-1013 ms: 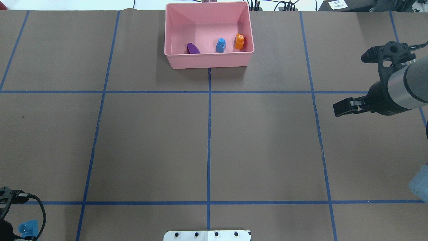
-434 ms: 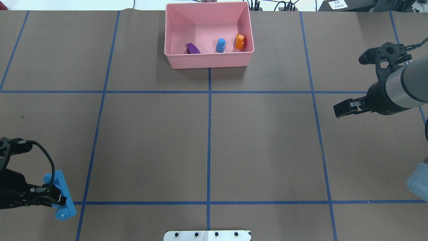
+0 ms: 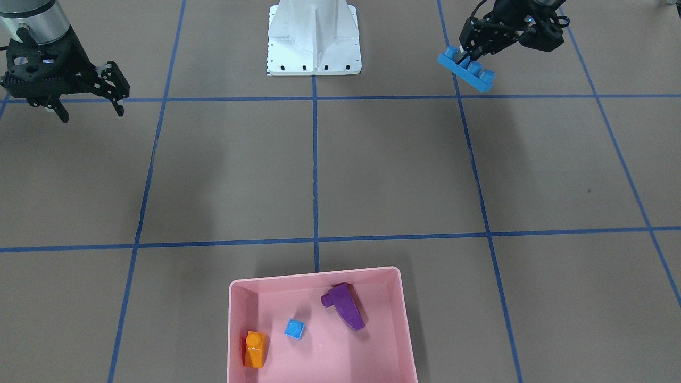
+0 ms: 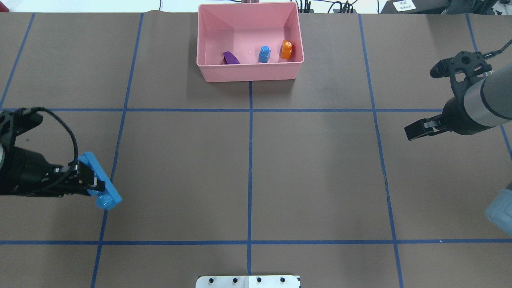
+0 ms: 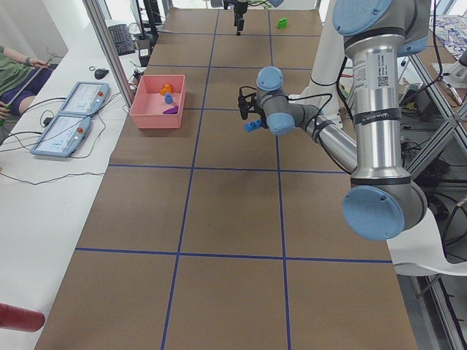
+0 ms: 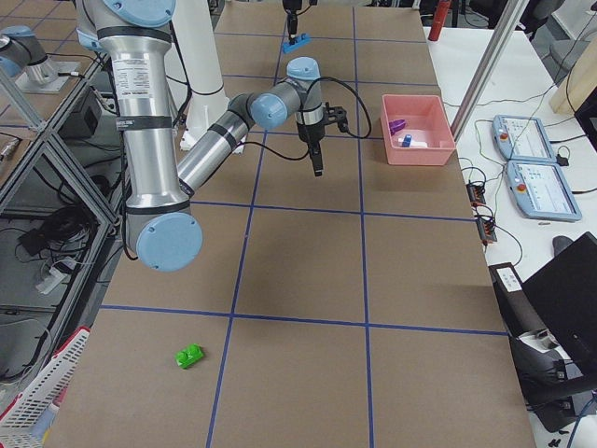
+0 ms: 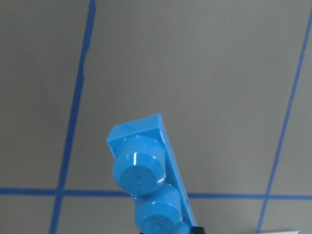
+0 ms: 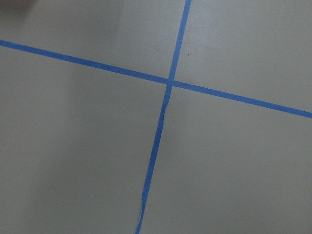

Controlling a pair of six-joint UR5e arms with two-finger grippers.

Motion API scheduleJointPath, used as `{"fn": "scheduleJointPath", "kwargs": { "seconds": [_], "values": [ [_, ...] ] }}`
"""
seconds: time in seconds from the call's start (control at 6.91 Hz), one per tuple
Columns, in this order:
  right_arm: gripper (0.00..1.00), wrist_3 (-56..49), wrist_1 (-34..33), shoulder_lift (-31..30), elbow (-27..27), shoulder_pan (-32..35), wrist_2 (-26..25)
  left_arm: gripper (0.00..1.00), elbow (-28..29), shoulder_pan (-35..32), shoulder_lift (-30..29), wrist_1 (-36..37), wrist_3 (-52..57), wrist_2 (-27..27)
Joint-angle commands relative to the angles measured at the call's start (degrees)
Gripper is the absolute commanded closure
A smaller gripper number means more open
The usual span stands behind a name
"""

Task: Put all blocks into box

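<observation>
- Overhead: since the earlier frames our left pincer [image 4: 94, 185] has carried the long blue block [image 4: 100, 182] up from the desk's near-left corner toward the middle; it is clamped off the block's centre, so most of it juts out to one side. The right pincer [image 4: 415, 131] hangs empty, wide open.
- Overhead: the box [image 4: 250, 72] sits at the far edge, well apart, with bare desk [image 4: 180, 168] between.
- Front-facing: the purple wedge [image 3: 346, 307], small blue cube [image 3: 294, 329] and orange block [image 3: 255, 348] lie inside, leaving room along the box's side farther from the robot.
- Right side: the green block [image 6: 189, 356] lies well away from the box, untouched.
</observation>
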Motion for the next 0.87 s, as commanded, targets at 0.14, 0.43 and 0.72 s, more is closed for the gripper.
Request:
{"fn": "scheduleJointPath", "kwargs": {
  "seconds": [0.14, 0.43, 0.72],
  "values": [
    [0.01, -3.5, 4.7, -5.0, -0.2, 2.1, 0.4, 1.00, 9.9, -5.8, -32.2, 26.5, -0.2, 0.6],
    [0.01, -6.6, 8.6, -9.5, -0.3, 4.0, 1.5, 1.00, 24.2, -7.1, -43.3, 26.2, 0.1, 0.7],
    [0.01, -10.4, 9.3, -12.0, -0.2, 5.6, 2.4, 1.00, 44.3, -7.6, -57.7, 24.5, 0.9, 1.5]
  ]
}}
